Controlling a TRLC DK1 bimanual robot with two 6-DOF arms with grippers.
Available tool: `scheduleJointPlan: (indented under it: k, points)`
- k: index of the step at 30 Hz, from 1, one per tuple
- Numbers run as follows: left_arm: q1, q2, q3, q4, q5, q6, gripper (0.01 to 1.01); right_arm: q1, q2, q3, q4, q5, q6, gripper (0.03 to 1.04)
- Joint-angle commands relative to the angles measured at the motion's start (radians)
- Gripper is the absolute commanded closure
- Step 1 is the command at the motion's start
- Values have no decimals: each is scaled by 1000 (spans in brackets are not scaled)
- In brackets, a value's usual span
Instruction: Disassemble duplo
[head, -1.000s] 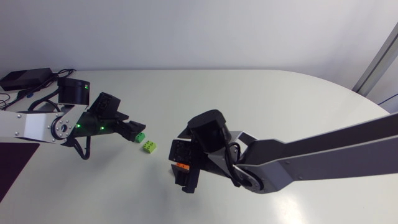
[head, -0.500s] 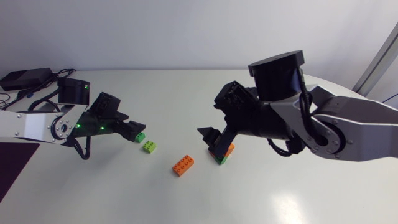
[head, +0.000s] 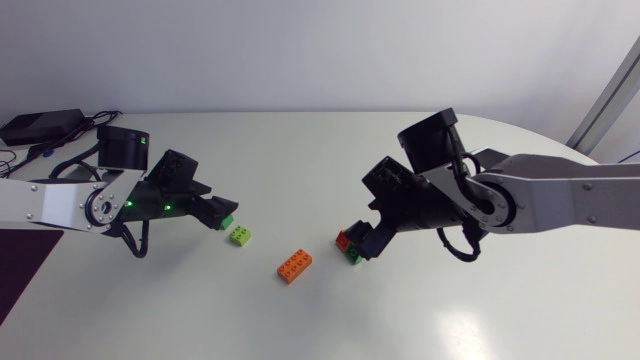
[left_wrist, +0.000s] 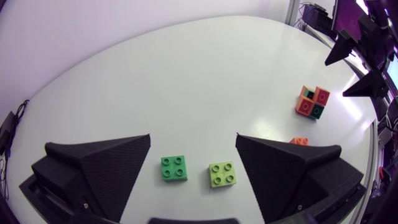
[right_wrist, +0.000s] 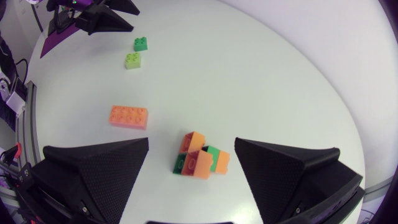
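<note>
A cluster of red, green and orange bricks lies right of the table's middle. My right gripper hangs open just above it, and in the right wrist view the cluster sits between the two fingers, untouched. A single orange brick lies to its left. Further left are a lime brick and a dark green brick. My left gripper stands open right over these two, holding nothing.
A dark purple mat lies at the table's left edge, with black cables and a black box at the back left corner. The white tabletop stretches to the front and right.
My right arm swung right from over the orange brick to the brick cluster, leaving the orange brick lying free. The left arm has barely shifted.
</note>
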Motion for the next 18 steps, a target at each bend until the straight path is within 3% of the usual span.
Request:
scheduleJointPlan:
  k: [1, 18]
  points:
    - [2, -23, -24, 8, 30, 10, 66, -37, 27, 23, -26, -17, 28, 72]
    - [-3, -72, -44, 5, 50, 9, 66, -69, 154, 51, -56, -69, 40, 133]
